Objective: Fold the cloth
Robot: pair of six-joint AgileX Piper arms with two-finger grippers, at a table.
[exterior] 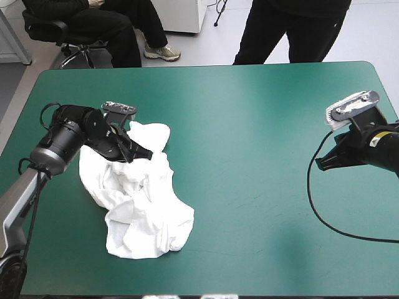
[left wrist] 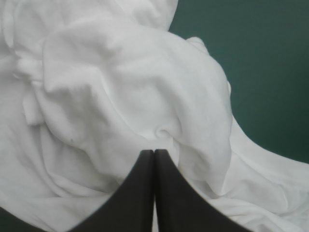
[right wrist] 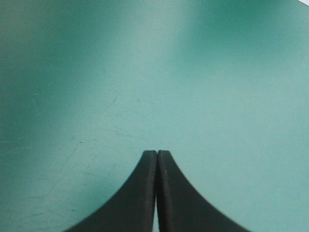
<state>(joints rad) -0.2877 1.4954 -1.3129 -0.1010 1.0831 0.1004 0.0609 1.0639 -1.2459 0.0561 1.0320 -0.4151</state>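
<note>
Presently, T-shirt (exterior: 140,205) is found as a crumpled heap on the cover (exterior: 249,124), well short of folded. No sleeve, hem or collar can be picked out.

L gripper (exterior: 144,153) is set at the T-shirt's far end. Its fingers are closed to one arch w/ no cloth held betw. the tips.

R gripper (exterior: 319,164) is held well apart from the T-shirt, off to its right. Its fingers are closed on nothing, w/ only bare cover ahead.

Step in hand (judged): heap to be opened out flat before any fold is made. Recommended:
- One layer only to be taken, near an edge or corner.
- Lift to be kept slow, so the rest hangs free and is not dragged up in a lump.
- R gripper to be brought across to a second corner, so the cloth can be stretched betw. both.

Not verifiable:
- Part of T-shirt under L arm is hidden.
- Much of T-shirt is cut off in L wrist view.
- Front vs back of T-shirt cannot be told.
</note>
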